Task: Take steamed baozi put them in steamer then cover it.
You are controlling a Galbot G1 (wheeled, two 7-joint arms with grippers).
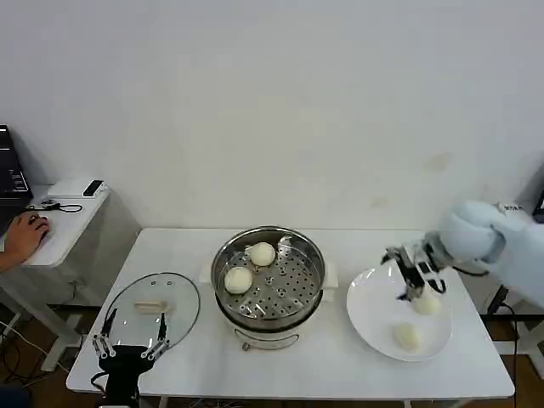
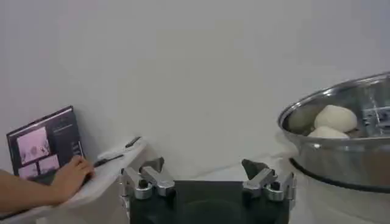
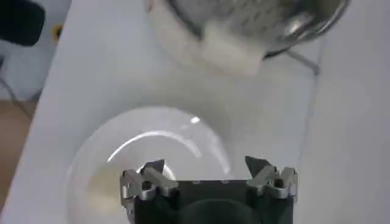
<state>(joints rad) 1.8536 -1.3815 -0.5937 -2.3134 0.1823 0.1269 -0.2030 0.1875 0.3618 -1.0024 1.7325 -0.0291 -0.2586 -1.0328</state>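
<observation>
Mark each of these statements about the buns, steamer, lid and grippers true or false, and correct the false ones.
1. Two steamed baozi lie in the steamer. True.
2. The cover sits on the steamer. False: it lies on the table, on the steamer's left.
3. Two more baozi remain on the white plate. True.
4. The right gripper is shut on a bun. False: its fingers are open above the plate.
5. The left gripper hangs over the steamer. False: it waits open at the table's near edge by the cover.
</observation>
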